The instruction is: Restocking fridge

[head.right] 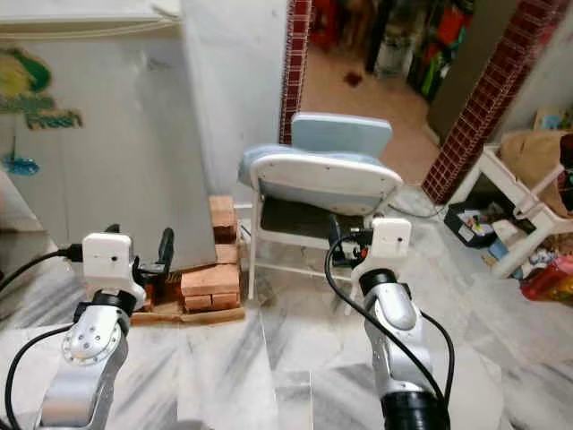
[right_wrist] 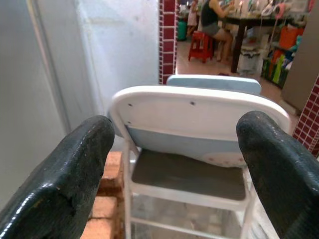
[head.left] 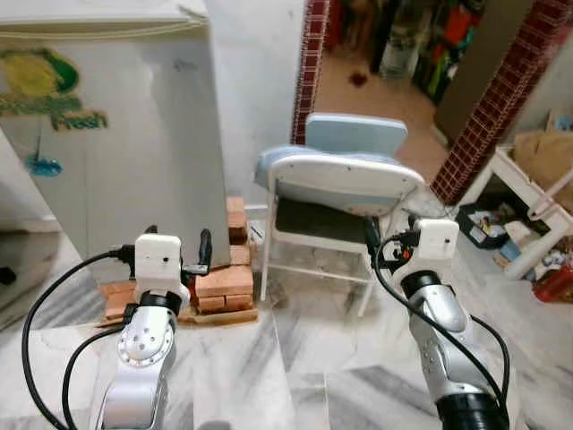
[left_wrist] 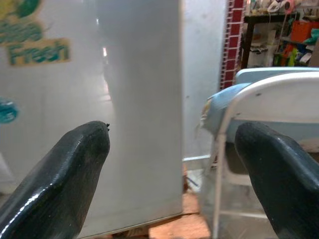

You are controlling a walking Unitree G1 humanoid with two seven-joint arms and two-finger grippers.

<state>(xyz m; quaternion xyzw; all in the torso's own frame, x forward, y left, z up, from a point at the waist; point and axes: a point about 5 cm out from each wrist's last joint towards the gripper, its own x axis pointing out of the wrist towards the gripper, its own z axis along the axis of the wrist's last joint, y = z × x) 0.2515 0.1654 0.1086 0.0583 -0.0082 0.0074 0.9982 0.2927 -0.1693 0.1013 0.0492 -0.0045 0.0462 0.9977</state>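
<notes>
Marble floor spreads before me; the white fridge (head.left: 116, 134), heavy and rigid on bricks (head.left: 219, 282), stands far left, door shut. My left gripper (left_wrist: 172, 164) and right gripper (right_wrist: 177, 164) gape wide, empty; I judge the door's edge the place to grip.

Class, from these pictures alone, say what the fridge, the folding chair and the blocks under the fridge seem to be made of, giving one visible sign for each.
Fridge: probably painted sheet metal, smooth pale grey with a soft sheen and a printed sticker.
Folding chair: thin white tubular frame, likely painted metal; the dark grey-brown seat and light blue back look padded, perhaps vinyl.
Blocks: reddish-orange, rough and matte, seemingly fired clay bricks.
</notes>
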